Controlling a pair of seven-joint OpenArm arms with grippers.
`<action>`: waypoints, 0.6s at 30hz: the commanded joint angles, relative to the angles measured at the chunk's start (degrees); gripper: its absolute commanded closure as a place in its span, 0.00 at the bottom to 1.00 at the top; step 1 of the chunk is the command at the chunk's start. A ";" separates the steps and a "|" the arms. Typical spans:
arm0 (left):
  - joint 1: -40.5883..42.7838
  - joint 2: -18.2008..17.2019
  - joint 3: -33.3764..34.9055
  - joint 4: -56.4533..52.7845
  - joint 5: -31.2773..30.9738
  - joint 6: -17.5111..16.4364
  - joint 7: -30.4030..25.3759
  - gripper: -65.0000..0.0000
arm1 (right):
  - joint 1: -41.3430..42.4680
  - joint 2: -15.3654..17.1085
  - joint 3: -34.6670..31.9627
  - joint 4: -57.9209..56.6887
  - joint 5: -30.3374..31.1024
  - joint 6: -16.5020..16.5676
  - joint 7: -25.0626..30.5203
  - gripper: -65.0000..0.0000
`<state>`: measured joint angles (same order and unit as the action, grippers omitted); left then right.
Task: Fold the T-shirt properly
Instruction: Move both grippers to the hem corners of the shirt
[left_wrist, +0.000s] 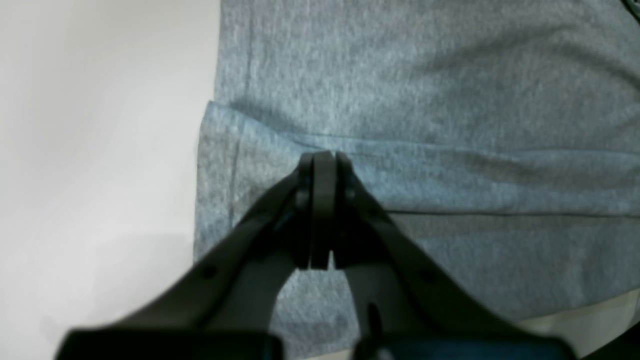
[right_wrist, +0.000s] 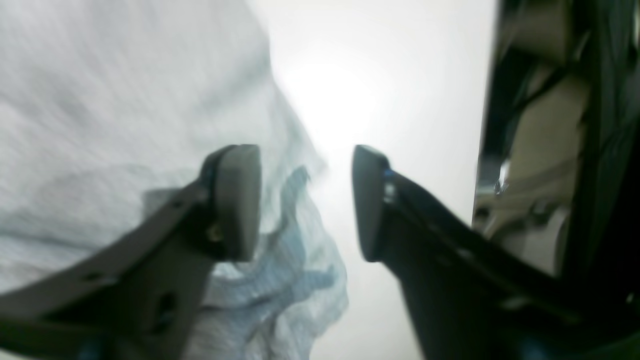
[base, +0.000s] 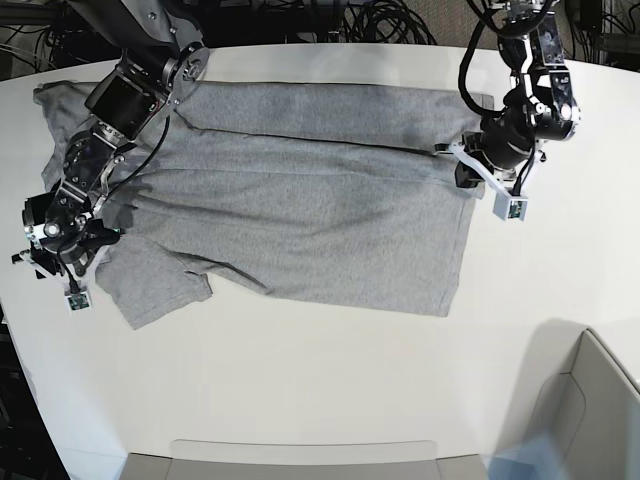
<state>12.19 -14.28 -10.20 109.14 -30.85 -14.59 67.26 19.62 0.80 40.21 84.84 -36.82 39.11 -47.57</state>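
From the left wrist view, I see my left gripper (left_wrist: 322, 165) with its jaws pressed together above a folded edge of the T-shirt (left_wrist: 425, 100). A band of grey cloth lies doubled over the body there, its crease running off to the right. The jaws are shut on nothing, well above that crease. The pale desk (left_wrist: 100, 150) shows to the left.

In the right wrist view (badly blurred), my right gripper (right_wrist: 306, 200) stands spread wide, holding nothing. One pad (right_wrist: 240, 200) hangs over rumpled cloth of the T-shirt (right_wrist: 125, 100); the other is over bare desk (right_wrist: 390, 75). I cannot tell whether either touches down.

The base view gives the whole picture. The T-shirt (base: 300, 200) lies spread plain side up across the far half of the desk (base: 320, 400), and its far long edge looks turned in toward the middle. The left gripper (base: 462, 168) is above the right end of that fold; the right gripper (base: 58, 245) is at the left end, by the near sleeve. I'd call this early: one lengthwise fold begun, with the near side, the sleeves and the crosswise folds all left.
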 joint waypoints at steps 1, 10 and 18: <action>-0.45 -0.44 -0.22 0.79 -0.40 -0.05 -0.76 1.00 | 1.79 1.53 -1.22 0.48 0.64 0.89 0.23 0.46; -0.19 -0.44 -0.22 0.79 -0.40 -0.05 -0.76 1.00 | 15.59 11.91 -2.89 -27.91 14.53 0.89 6.38 0.44; -0.10 -0.44 -0.22 0.79 -0.40 -0.05 -0.76 1.00 | 22.63 18.50 -6.05 -58.24 16.29 -3.99 26.25 0.44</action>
<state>12.49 -14.26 -10.20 109.10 -30.94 -14.59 67.26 39.66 17.58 34.11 24.88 -21.26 35.59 -22.63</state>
